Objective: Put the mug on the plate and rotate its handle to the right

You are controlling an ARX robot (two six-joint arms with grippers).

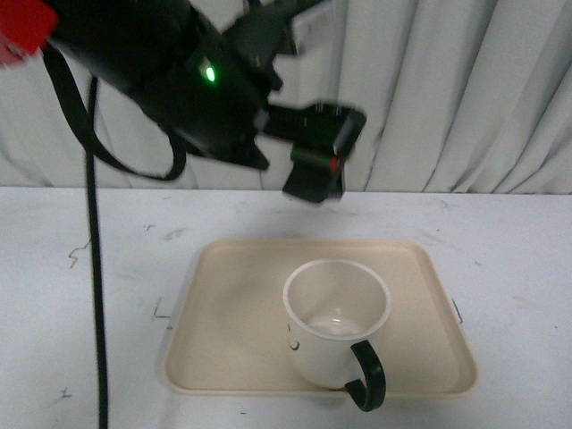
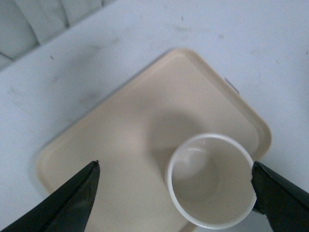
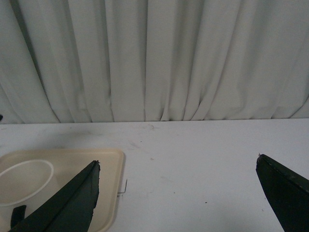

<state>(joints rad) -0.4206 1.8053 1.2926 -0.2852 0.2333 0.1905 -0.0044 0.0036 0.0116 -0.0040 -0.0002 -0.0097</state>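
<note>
**Front view, nearest first.** The handle (image 1: 368,375), a dark loop, points toward the camera and a little to the robot's right, overhanging the near rim of the plate (image 1: 237,304). The mug (image 1: 332,322) stands upright on the near right part of the plate, mouth up.

The left hand (image 2: 175,165) hangs above the mug and clear of it. Its fingers (image 2: 72,203) are spread wide and grip nothing. The mug lies beneath this hand, closer to one finger than to the other. In the front view the hand is motion-blurred and appears to sit over the plate's far rim.

The right hand (image 3: 177,160) is likewise wide apart and holds nothing, over the counter (image 3: 193,169). Plate and mug lie off to its left-arm side.

A white curtain (image 1: 465,89) closes the background.
</note>
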